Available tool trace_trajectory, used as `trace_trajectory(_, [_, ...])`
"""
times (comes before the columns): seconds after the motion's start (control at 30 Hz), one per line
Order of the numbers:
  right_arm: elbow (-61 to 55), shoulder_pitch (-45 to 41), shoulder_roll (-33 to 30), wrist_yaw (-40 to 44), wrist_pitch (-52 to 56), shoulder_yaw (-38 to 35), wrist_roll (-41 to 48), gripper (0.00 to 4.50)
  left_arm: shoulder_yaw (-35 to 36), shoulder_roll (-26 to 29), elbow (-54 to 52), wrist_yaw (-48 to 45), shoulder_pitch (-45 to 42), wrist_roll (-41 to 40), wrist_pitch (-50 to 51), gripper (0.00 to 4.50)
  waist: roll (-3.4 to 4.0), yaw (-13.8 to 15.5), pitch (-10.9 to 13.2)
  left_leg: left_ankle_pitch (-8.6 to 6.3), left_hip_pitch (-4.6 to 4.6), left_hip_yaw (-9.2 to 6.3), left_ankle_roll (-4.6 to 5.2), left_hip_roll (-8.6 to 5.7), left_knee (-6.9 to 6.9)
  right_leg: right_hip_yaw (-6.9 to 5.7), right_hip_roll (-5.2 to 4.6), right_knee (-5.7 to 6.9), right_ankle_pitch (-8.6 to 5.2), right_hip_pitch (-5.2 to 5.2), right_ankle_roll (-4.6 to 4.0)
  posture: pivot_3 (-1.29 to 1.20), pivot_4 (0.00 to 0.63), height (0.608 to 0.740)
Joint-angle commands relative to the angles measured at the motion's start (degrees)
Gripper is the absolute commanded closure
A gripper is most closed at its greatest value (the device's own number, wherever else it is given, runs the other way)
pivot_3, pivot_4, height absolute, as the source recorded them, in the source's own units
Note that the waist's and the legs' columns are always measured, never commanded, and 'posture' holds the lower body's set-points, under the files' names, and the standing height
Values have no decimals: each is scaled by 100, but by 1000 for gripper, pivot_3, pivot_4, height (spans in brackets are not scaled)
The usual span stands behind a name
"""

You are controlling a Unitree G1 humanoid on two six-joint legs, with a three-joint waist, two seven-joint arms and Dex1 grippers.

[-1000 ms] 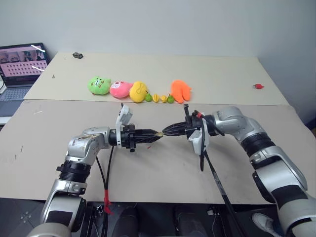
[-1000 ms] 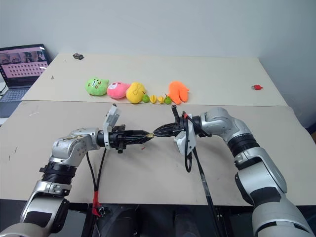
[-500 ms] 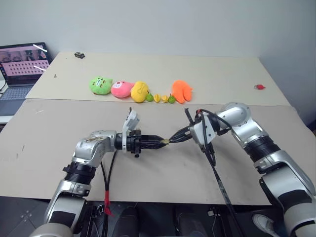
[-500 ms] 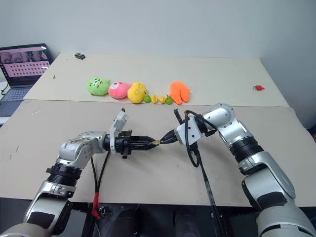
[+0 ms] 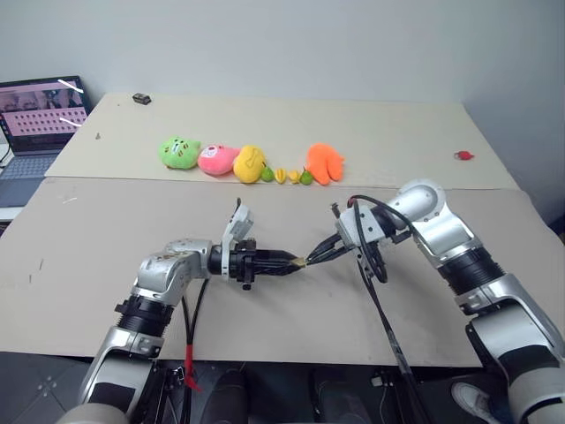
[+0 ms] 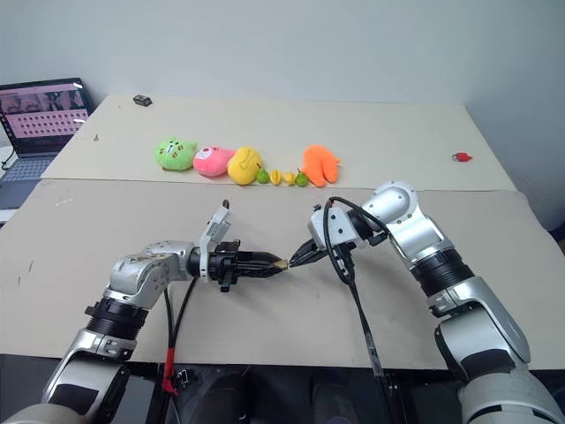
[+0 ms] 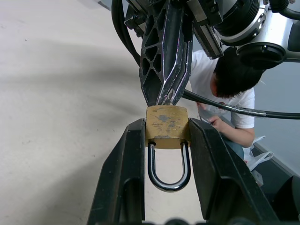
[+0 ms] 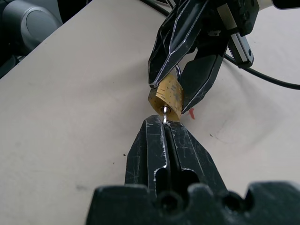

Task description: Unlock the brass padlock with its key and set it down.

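Key [image 8: 164, 114] in brass padlock [image 7: 166, 127] keyhole

A beige table [image 5: 106, 256] carries a row of plush toys [image 5: 237, 162] and small toy fruits [image 5: 287, 176].

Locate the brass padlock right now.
The brass padlock sits clamped in the left gripper, held above the near table, its keyhole end against the right gripper.

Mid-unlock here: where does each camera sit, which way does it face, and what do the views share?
Head eyes: look forward and down over the table; both arms show, tips meeting.
Left wrist: looks along the left gripper, shut on the brass padlock, toward the right gripper and a person.
Right wrist: looks along its shut fingers at the key entering the padlock.
Shared: padlock, both grippers.
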Motion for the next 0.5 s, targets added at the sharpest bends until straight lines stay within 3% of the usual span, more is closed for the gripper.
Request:
trace_trajectory(0.03, [-10,122,170,60,-762,-4,-382,4451,477,169,-67,318,-114,-28,-98,3664,0,-14,0,0,0,0,0,0,0,0,0,0,0,0,0,0,150,722])
trace_trajectory(0.2, [1029,-187,607,-1002,-2688,-245,-1348,4451,469,172,-13,350,-172,-56,-95,3664,0,-30,0,0,7,1,0,2,-1,0,2,1,-1,2,1,0,150,722])
trace_trajectory(0.3, [1241,-284,784,-1236,-2881,-380,-1363,3659,474,172,-19,369,-171,-71,-88,3664,0,-22,0,0,6,1,0,1,-2,1,1,0,0,2,0,0,150,722])
trace_trajectory(0.43, [1496,-375,843,-1512,-3207,-386,-1591,2216,496,156,-26,365,-157,-48,-68,3664,0,0,0,0,4,0,0,-1,-2,1,-2,0,0,3,0,0,150,722])
trace_trajectory(0.5, [1564,-366,856,-1555,-3377,-399,-1571,2216,507,145,-16,366,-164,-42,-60,3664,0,2,0,0,4,0,-1,-2,-2,0,-2,0,0,4,0,0,150,722])
